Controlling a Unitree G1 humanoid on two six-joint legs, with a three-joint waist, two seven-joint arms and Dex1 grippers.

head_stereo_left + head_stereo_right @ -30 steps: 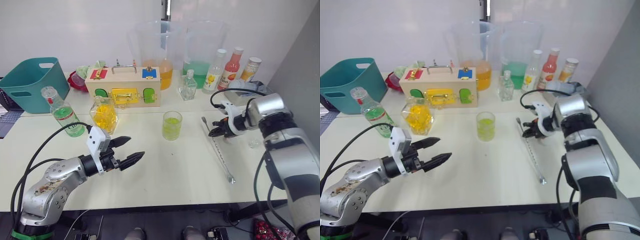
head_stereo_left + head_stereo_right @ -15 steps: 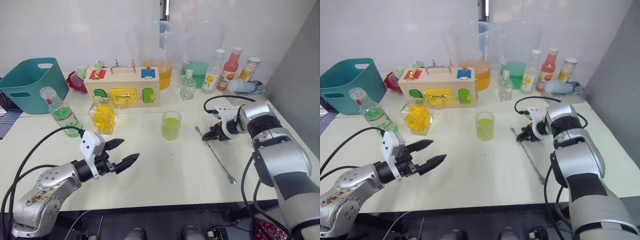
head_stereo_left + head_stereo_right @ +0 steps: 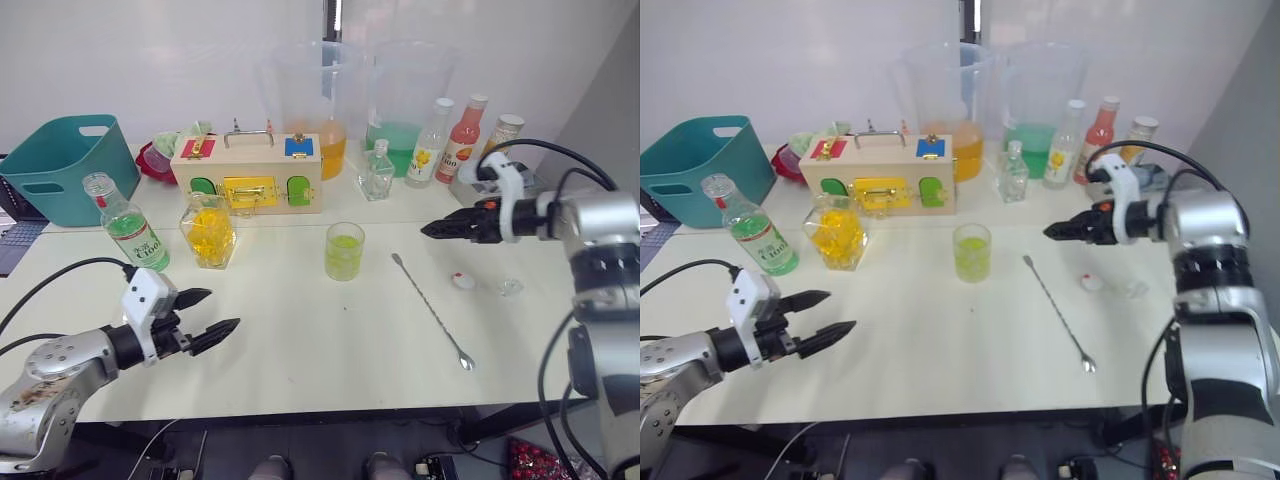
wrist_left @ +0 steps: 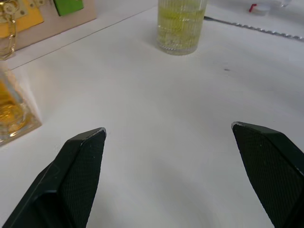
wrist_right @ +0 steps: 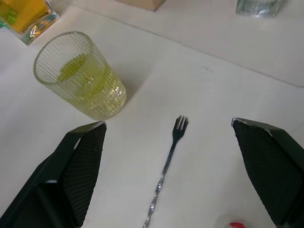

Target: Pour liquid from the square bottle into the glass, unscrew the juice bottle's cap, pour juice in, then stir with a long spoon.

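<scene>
The ribbed glass [image 3: 344, 250] of yellow-green liquid stands mid-table. Right of it the long spoon [image 3: 432, 310] lies flat on the table, forked end towards the glass. The square bottle [image 3: 208, 232] with yellow liquid stands left of the glass, and the juice bottle [image 3: 127, 224] with green liquid farther left. A small white and red cap [image 3: 463, 281] lies beside the spoon. My right gripper [image 3: 432, 229] hovers open above the table right of the glass; its wrist view shows the glass [image 5: 80, 76] and spoon [image 5: 168, 156] below. My left gripper [image 3: 220, 310] is open and empty near the front left.
A wooden latch box [image 3: 246, 172], a teal basket [image 3: 55, 165], two big jugs [image 3: 310, 100] and several bottles [image 3: 465, 135] line the back. A small clear bottle [image 3: 376, 172] stands behind the glass. A clear stopper [image 3: 511, 287] lies by the cap.
My right gripper opened, let go of the spoon, and lifted away to the right. The spoon now lies free on the table. My left arm drew back towards the left.
</scene>
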